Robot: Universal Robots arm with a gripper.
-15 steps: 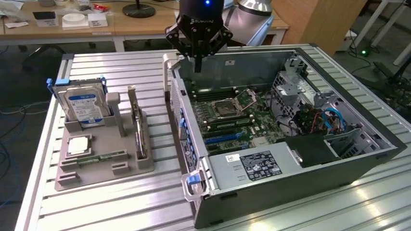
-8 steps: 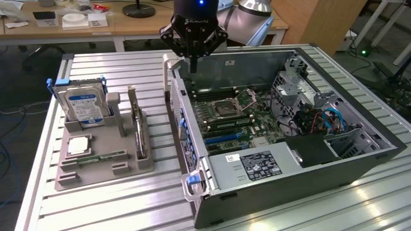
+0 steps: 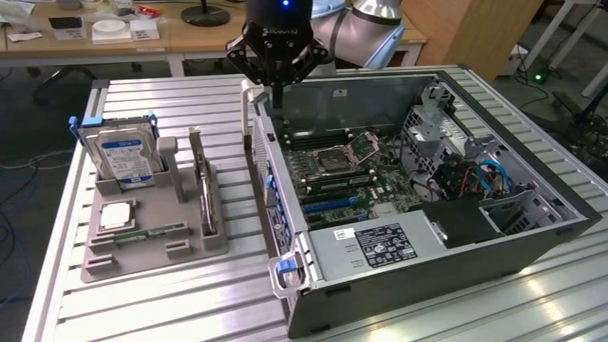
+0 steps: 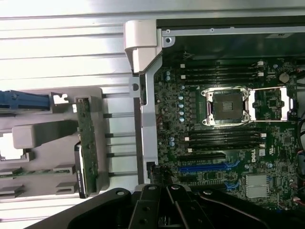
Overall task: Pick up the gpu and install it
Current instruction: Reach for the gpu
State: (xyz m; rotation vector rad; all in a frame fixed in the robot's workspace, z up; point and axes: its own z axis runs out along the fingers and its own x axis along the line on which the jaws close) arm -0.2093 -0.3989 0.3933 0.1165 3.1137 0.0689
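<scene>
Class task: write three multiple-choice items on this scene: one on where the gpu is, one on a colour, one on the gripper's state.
1. Where is the gpu? A in the holder; B on the floor; C in a drawer.
2. The hard drive label is: A red; B blue; C yellow.
3. The gripper is: A open; B shut, empty; C shut on the gpu.
Key: 1 A, it stands on edge in the holder; 2 B, the label is blue; 3 B, fingers together, nothing held.

gpu (image 3: 204, 192) stands in a holder (image 3: 152, 210), on the exterior view's left of the case (image 3: 475, 278).
</scene>
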